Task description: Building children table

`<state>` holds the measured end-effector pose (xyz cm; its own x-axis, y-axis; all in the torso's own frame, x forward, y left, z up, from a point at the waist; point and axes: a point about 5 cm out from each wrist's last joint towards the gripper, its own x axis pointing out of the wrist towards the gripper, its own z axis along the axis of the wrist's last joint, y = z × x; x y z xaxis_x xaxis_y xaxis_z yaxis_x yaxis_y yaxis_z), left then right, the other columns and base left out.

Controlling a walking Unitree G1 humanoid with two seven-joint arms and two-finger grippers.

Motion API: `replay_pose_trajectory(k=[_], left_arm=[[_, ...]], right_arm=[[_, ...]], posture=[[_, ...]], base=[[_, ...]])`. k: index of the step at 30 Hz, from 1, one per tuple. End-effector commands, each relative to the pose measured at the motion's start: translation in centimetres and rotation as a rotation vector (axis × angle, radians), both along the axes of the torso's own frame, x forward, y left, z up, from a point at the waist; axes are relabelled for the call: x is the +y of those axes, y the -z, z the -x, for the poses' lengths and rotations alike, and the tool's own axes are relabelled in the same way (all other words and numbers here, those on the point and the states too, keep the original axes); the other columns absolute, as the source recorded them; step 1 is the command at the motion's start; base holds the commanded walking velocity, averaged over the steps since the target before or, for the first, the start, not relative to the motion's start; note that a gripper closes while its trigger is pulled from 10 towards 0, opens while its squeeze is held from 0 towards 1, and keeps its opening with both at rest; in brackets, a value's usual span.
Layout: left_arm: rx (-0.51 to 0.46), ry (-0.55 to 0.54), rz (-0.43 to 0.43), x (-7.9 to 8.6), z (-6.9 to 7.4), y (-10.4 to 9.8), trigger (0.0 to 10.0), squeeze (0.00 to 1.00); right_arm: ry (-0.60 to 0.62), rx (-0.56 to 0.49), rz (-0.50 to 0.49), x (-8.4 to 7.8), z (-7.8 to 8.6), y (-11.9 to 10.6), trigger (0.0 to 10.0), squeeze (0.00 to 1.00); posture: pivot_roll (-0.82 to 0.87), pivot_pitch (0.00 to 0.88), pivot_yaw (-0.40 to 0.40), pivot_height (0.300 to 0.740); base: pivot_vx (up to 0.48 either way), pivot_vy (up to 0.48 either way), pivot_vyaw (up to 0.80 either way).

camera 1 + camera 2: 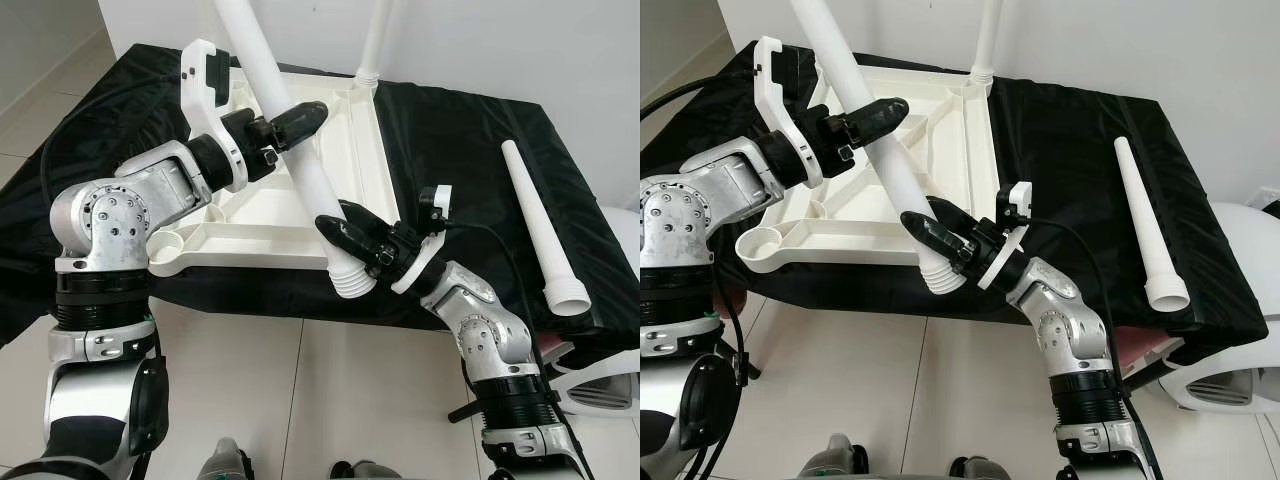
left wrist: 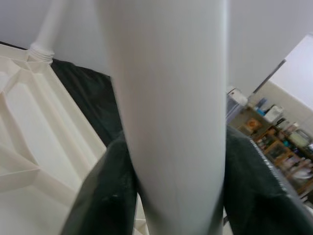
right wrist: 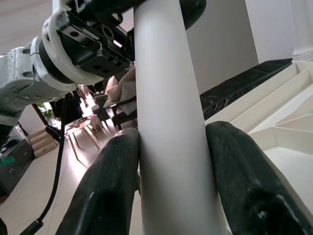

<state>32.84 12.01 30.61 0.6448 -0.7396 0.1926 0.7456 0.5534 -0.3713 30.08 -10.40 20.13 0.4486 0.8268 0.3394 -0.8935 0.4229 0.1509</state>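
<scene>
White leg (image 1: 300, 150) is clamped in both my left gripper (image 1: 290, 122) and right gripper (image 1: 350, 232); I should steer its threaded end squarely into the upturned tabletop's (image 1: 260, 225) near-left socket (image 1: 165, 245).

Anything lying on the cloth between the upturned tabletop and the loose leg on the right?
Nothing: in the left eye view, only bare black cloth lies between the tabletop and the loose leg.

silver metal arms with round screwed joint housings, black ribbed collars at the elbows, white plastic wrist brackets carrying small black camera modules, black cables looping along both arms, left gripper (image 1: 300, 118) and right gripper (image 1: 345, 232) had long glossy black fingers
</scene>
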Motion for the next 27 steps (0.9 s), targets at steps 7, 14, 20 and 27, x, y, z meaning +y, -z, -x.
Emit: replay_pose_trajectory(k=[7,14,20,27], left_arm=[[-0.048,0.105,0.009,-0.5,0.8,-0.7,0.0,0.0],[-0.056,0.11,0.008,-0.6,1.0,-0.8,0.0,0.0],[-0.089,0.113,-0.008,-0.5,1.2,-1.4,7.6,0.0],[-0.134,0.136,-0.057,-0.9,1.6,-1.6,10.0,0.0]], right_arm=[[0.004,-0.025,-0.013,0.0,0.2,-0.4,10.0,0.0],[0.014,-0.023,0.003,0.0,0.2,-0.2,10.0,0.0],[0.033,-0.009,-0.001,-0.3,-0.3,-0.5,10.0,1.0],[0.045,0.0,0.006,-0.7,-0.6,-0.7,10.0,1.0]], posture=[[0.02,0.062,-0.024,0.74],[0.02,0.062,-0.028,0.74],[0.02,0.067,-0.032,0.74],[0.02,0.072,-0.038,0.74]], base=[[0.0,0.0,0.0],[0.0,0.0,0.0],[0.0,0.0,0.0],[0.0,0.0,0.0]])
